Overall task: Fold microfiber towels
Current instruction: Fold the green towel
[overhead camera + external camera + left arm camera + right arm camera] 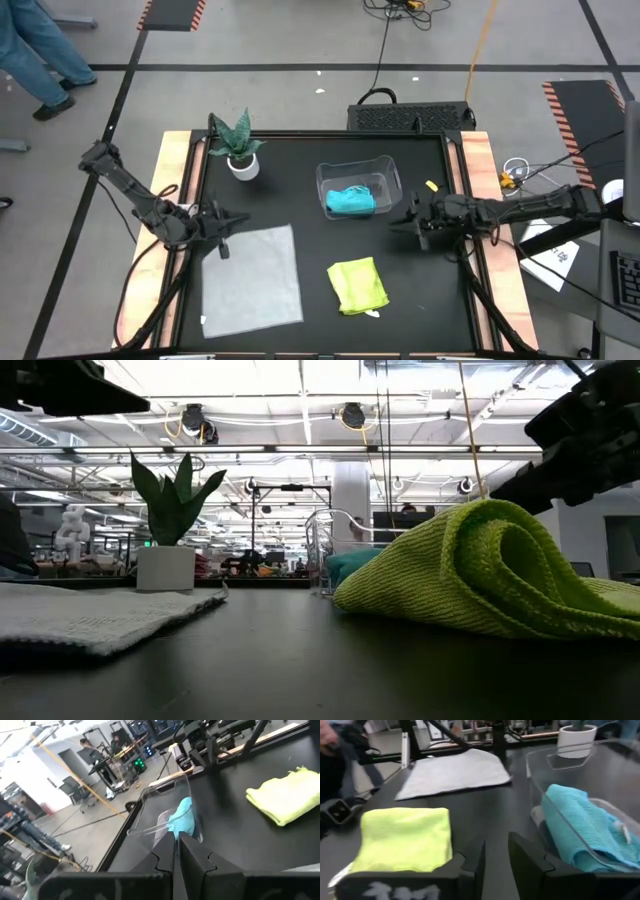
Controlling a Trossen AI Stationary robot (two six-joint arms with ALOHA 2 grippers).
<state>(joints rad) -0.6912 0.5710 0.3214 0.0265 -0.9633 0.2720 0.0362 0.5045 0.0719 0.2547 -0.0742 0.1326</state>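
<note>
Grey towel lies flat, yellow-green towel folded; left end effector closed, right end effector slightly parted.

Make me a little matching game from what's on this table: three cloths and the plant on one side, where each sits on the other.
Things:
1. teal towel
2. yellow-green towel
3. grey towel
4. potted plant

Places:
A. spread flat by the left hand
B. inside the clear plastic bin
C. far left corner of the table
D. folded, near the front edge

Pairs: 1-B, 2-D, 3-A, 4-C
</note>
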